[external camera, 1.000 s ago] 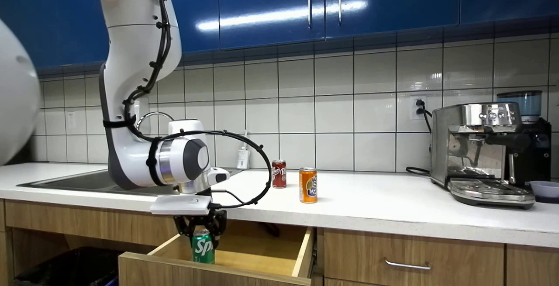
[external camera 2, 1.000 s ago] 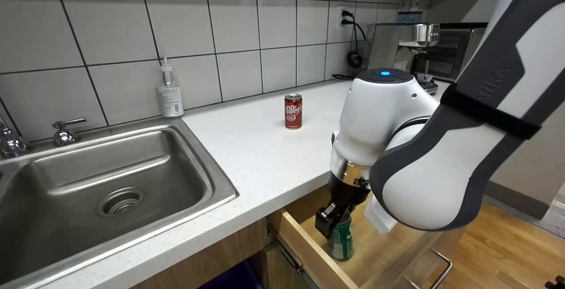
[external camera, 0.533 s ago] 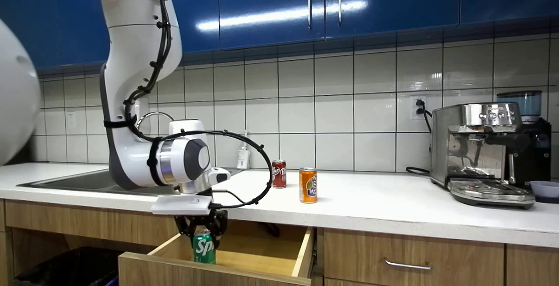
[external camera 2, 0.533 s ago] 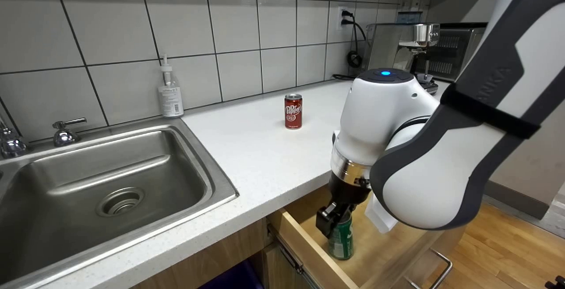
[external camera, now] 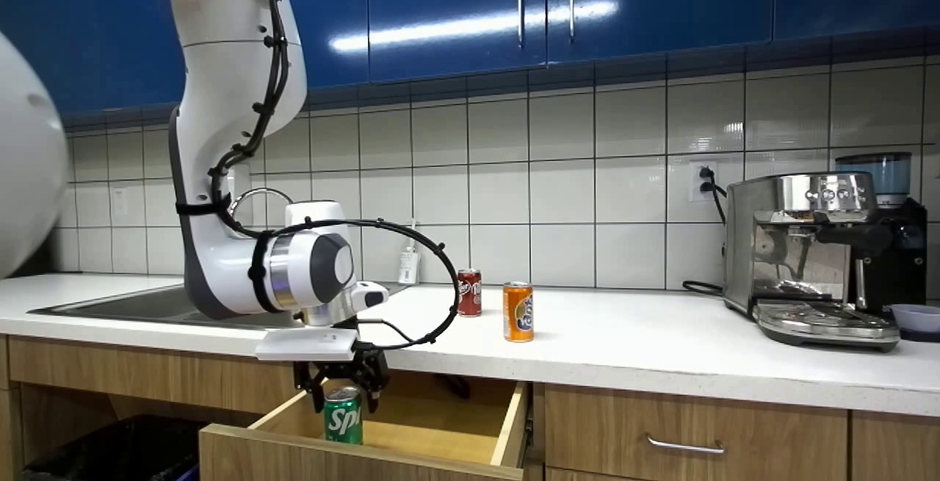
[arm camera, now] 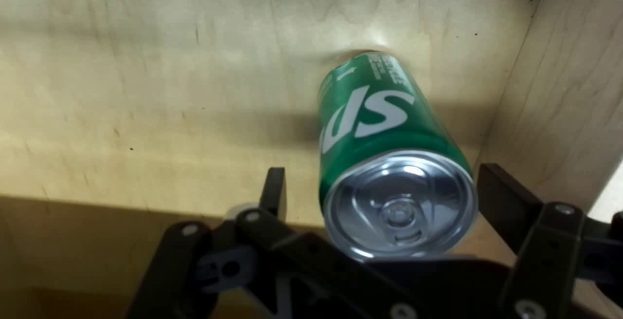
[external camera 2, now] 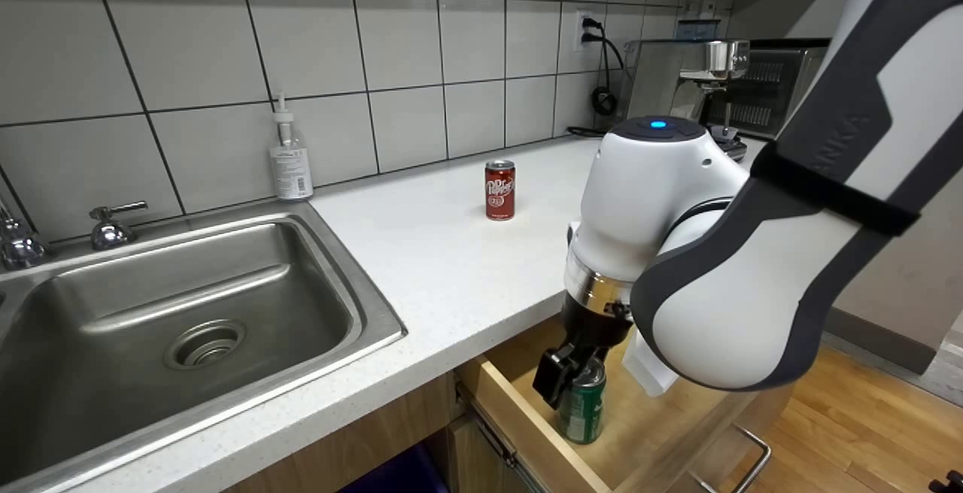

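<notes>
The jaws have just let go: half a second ago they were closed about the top of the Sprite can [arm camera: 394, 153], and now they are spread wide with nothing in their grip. In the wrist view a clear gap shows between one finger [arm camera: 275, 192] and the can's side; the opposite finger [arm camera: 506, 202] sits just beside the rim, and whether it touches I cannot tell. The can has stayed upright, standing between and below the jaws on the floor of the open drawer [external camera: 440, 433], near one of its walls. Its silver lid, largely covered before, now shows more fully in both exterior views. The arm [external camera: 213, 99] has hardly shifted.

As I judge it, the setting-down of the can is done: the drawer, not the grip, bears its weight, though the jaws are low about its top and not yet clear of it. The Fanta can [external camera: 518, 312] and the Dr Pepper can [external camera 2: 500, 190] stand on the surface [external camera: 624, 334], higher than the jaws and well apart from them.
</notes>
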{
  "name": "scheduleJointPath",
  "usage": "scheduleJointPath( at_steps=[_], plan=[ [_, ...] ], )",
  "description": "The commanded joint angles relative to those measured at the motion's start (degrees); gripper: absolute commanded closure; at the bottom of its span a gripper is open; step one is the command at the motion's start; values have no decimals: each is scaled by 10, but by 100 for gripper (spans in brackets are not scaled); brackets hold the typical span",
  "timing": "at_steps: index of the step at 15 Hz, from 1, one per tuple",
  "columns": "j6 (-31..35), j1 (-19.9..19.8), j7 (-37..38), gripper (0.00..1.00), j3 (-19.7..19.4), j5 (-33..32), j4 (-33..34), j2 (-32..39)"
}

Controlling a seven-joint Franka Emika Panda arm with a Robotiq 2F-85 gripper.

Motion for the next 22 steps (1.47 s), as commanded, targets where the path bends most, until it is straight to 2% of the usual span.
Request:
scheduleJointPath(
  at_steps=[1,10,22],
  plan=[
    [3,10,-1,0,-12,-4,-6,-15],
    [9,7,1,0,-9,-2,-24,-51],
    [-5,-6,4,0,0,-5,-69,-146]
  ],
)
